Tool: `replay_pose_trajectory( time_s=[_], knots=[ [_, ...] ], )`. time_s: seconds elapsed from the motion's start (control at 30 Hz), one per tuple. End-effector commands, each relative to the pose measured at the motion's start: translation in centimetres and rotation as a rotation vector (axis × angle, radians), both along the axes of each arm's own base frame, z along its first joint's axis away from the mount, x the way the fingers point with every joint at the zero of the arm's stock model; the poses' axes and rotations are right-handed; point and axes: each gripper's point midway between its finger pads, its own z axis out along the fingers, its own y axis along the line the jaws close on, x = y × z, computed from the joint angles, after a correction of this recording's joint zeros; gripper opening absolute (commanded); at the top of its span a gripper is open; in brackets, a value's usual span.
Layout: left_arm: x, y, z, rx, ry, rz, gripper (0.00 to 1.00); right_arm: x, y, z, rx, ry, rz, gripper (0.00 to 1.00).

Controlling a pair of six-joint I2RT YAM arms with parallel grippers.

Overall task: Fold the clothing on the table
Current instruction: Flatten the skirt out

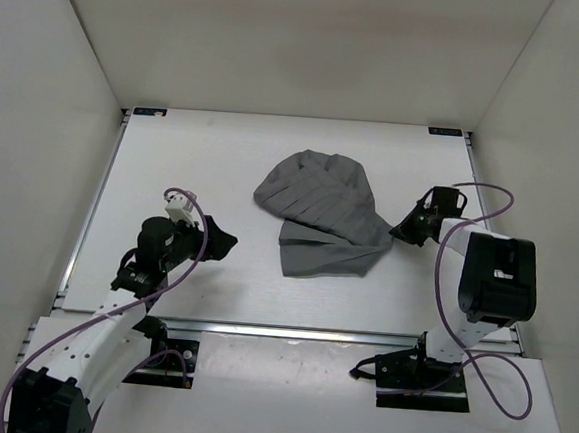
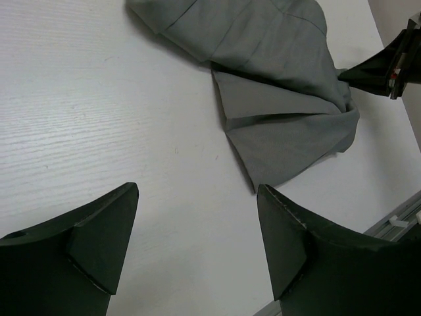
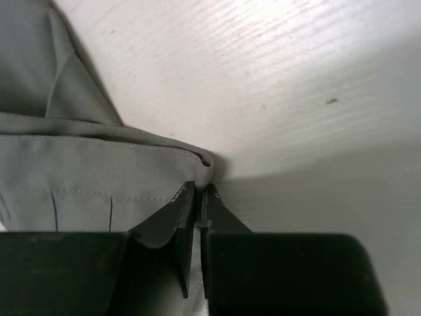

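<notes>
White walls (image 1: 304, 37) are closing in the table (image 1: 194, 159) at 9, 12 and 3 o'clock in the top view, and a metal rail (image 1: 290, 332) is running along the edge at 6 o'clock, with both arm bases sitting behind it. A purple cable (image 1: 494, 201) is looping off the right arm toward 3 o'clock, clear of the fabric. Nothing is lying between either gripper and the garment.

The clothing (image 1: 320, 214) is lying a little toward 3 o'clock from the table's middle. It is a grey heap with pleat-like creases: a rounded upper part at 12 o'clock and a flatter flap spreading toward 6 o'clock.

The right gripper (image 1: 401, 232) is sitting at the garment's 4 o'clock corner. In its own wrist view the right gripper (image 3: 199, 191) is clenched, its jaws pressed together on a stitched edge of the clothing (image 3: 79, 178), with bare table (image 3: 296, 66) lying toward 1 o'clock.

The left gripper (image 1: 222, 243) is hanging at the garment's 8 o'clock, well apart from it. From the left wrist camera, the left gripper (image 2: 197, 191) is showing its jaws spread wide with nothing between them but white table (image 2: 79, 99). The clothing (image 2: 283, 112) is lying toward 1 o'clock, its nearest flap corner ending just short of the right-hand finger.
</notes>
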Motion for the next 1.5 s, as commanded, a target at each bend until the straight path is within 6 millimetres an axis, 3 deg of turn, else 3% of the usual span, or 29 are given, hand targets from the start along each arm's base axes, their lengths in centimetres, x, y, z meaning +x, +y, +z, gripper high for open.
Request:
replay_pose_trajectory(
  time_s=[0.0, 0.07, 0.1, 0.2, 0.33, 0.37, 0.43, 0.53, 0.57, 0.6, 0.67, 0.73, 0.8, 0.83, 0.87, 0.97, 1.23, 1.47],
  knots=[
    [1.8, 0.1, 3.1, -0.017, -0.112, 0.017, 0.83, 1.9, 0.9, 2.1, 0.054, -0.093, 0.063, 0.0],
    [2.7, 0.5, 3.8, -0.018, -0.137, 0.041, 0.83, 2.8, 2.3, 5.0, 0.022, -0.165, 0.143, 0.0],
    [3.2, 0.4, 3.8, -0.015, -0.129, 0.043, 0.83, 2.7, 2.8, 5.6, -0.002, -0.173, 0.19, 0.0],
    [5.5, -0.3, 4.4, 0.003, -0.132, 0.032, 0.83, 1.6, 5.9, 10.2, -0.062, -0.237, 0.311, 0.0],
    [9.8, -2.2, 5.2, 0.037, -0.094, 0.0, 0.86, -0.9, 5.8, 11.5, -0.1, -0.258, 0.304, 0.0],
    [10.7, -3.1, 4.0, 0.039, -0.045, -0.028, 0.86, -1.6, 5.7, 11.3, -0.083, -0.254, 0.296, 0.0],
    [13.6, -5.3, 6.0, 0.02, -0.039, -0.092, 0.84, -2.0, 5.1, 11.3, -0.073, -0.256, 0.293, 0.0],
    [19.2, -8.3, 5.5, 0.011, 0.018, -0.182, 0.65, -2.6, 5.7, 10.5, -0.086, -0.222, 0.344, 0.0],
    [19.7, -9.2, 5.4, -0.004, 0.036, -0.216, 0.6, -2.7, 6.1, 10.7, -0.096, -0.218, 0.369, 0.0],
    [21.5, -10.1, 5.3, -0.02, 0.037, -0.229, 0.6, -3.2, 6.4, 10.3, -0.098, -0.194, 0.386, 0.0],
    [22.7, -11.0, 3.7, -0.04, 0.112, -0.273, 0.68, -3.7, 7.3, 9.7, -0.111, -0.159, 0.439, 0.0],
    [25.0, -12.2, 2.8, -0.037, 0.127, -0.303, 0.7, -4.8, 7.9, 8.8, -0.109, -0.108, 0.475, 0.0],
    [25.7, -13.0, 0.9, 0.014, 0.176, -0.324, 0.7, -6.1, 7.8, 7.8, -0.102, -0.063, 0.483, 0.0],
    [26.9, -13.8, 1.0, 0.049, 0.139, -0.344, 0.71, -6.2, 7.9, 8.0, -0.095, -0.076, 0.488, 0.0],
    [26.5, -14.2, -0.1, 0.085, 0.175, -0.352, 0.71, -6.8, 7.7, 7.6, -0.081, -0.068, 0.483, 0.0],
    [28.1, -15.7, -2.2, 0.146, 0.186, -0.389, 0.72, -7.5, 7.2, 7.1, -0.075, -0.061, 0.477, 0.0],
    [29.9, -19.3, -5.0, 0.151, 0.197, -0.465, 0.73, -8.2, 7.2, 5.8, -0.071, -0.015, 0.484, 0.0],
    [28.8, -21.1, -6.6, 0.103, 0.229, -0.503, 0.7, -8.1, 7.1, 5.7, -0.066, -0.018, 0.49, 0.0]
  ],
)
